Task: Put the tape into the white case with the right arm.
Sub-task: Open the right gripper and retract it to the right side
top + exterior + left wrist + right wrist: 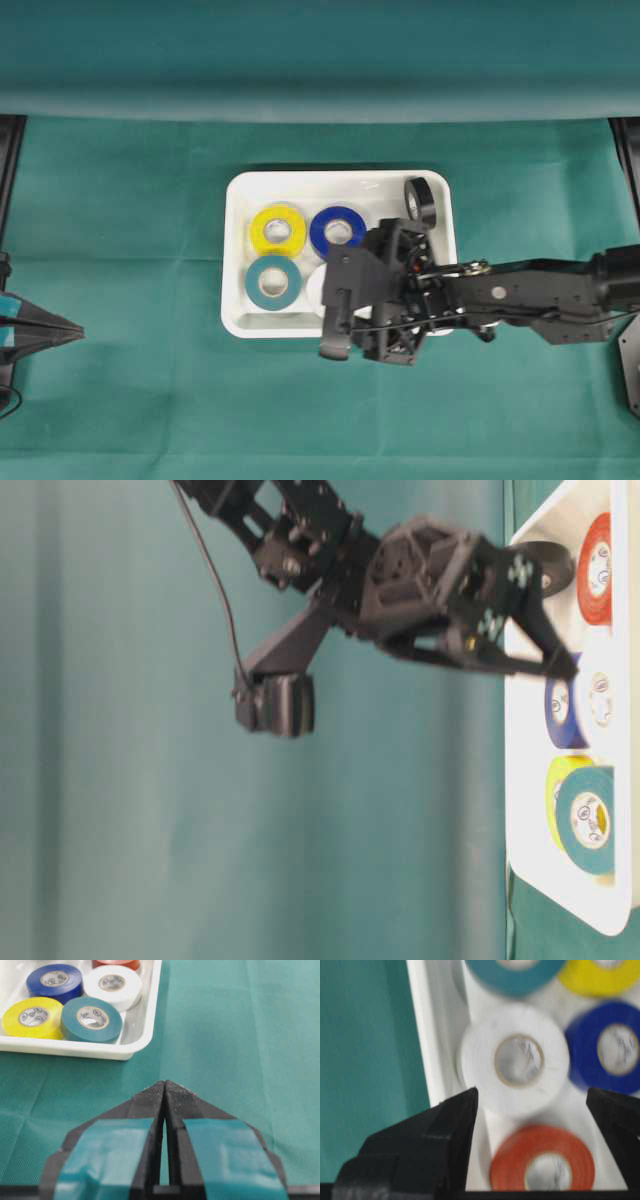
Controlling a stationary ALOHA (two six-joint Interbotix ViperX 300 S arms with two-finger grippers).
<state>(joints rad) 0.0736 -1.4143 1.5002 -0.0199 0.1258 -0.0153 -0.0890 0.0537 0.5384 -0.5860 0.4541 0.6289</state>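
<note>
Spread wide, my right pincer [532, 1105] hangs empty over the orange tape [542, 1162], which lies flat in the white case [240, 250] beside the white roll [512, 1060], looking freshly let go.

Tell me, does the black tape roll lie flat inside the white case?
No, the black tape roll stands on its edge in the white case, at the far right corner.

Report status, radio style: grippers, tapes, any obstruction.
Right gripper open above the white case, empty. Left gripper shut, parked. Orange tape lies in case. Nothing blocking.
</note>
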